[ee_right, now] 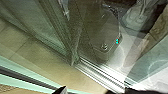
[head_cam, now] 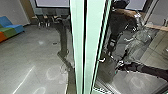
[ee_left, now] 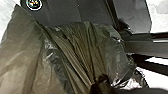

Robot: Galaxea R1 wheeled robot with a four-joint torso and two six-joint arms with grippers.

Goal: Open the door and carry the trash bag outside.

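From the right edge of the head view my right arm reaches in, its gripper [head_cam: 119, 66] low beside the pale green upright edges of the glass door [head_cam: 79, 47]. In the right wrist view the dark tips of the right gripper [ee_right: 90, 91] stand apart, and the glass door [ee_right: 50, 27] rises over a metal floor track. Large in the left wrist view is the brown, see-through trash bag [ee_left: 75, 47]; its folds draw together at my left gripper [ee_left: 100, 84], which is shut on it. A crinkled pale shape in the head view may be the bag or a reflection.
Blue, green and orange seats [head_cam: 10, 28] stand along the far left wall. Dark chairs [head_cam: 43, 20] are at the back under a screen [head_cam: 52, 3]. Grey floor [head_cam: 35, 50] lies left of the door edges; reflections overlap on the glass. The metal track [ee_right: 100, 75] crosses the floor.
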